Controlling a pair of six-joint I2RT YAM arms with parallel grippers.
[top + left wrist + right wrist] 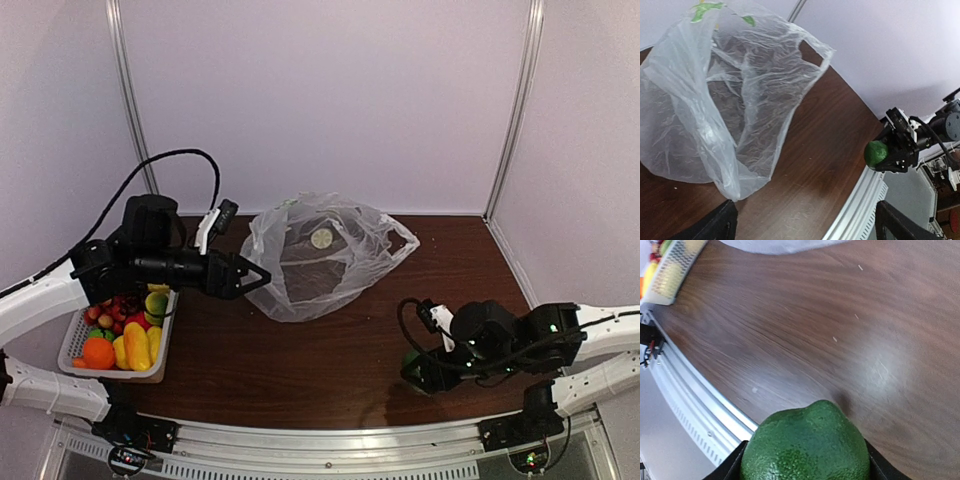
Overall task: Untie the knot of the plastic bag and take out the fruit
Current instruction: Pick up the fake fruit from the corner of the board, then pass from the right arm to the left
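Bag (325, 255) of clear plastic, one, lies untied mid-table; one basket (72, 350) of fruit (125, 345) stands left. Left gripper (262, 280) reaches level beside the bag, jaws spread; right gripper (888, 152), low near-right, clasps one lime (805, 445).

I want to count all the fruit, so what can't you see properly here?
- Top view: the right tool and arm mostly cover the green lime.
- Right wrist view: bottom edge cuts the lime off; grip unclear.
- Left wrist view: top edge cuts off green print on the plastic bag.
- Top view: fruit piled in the basket is too small to count.
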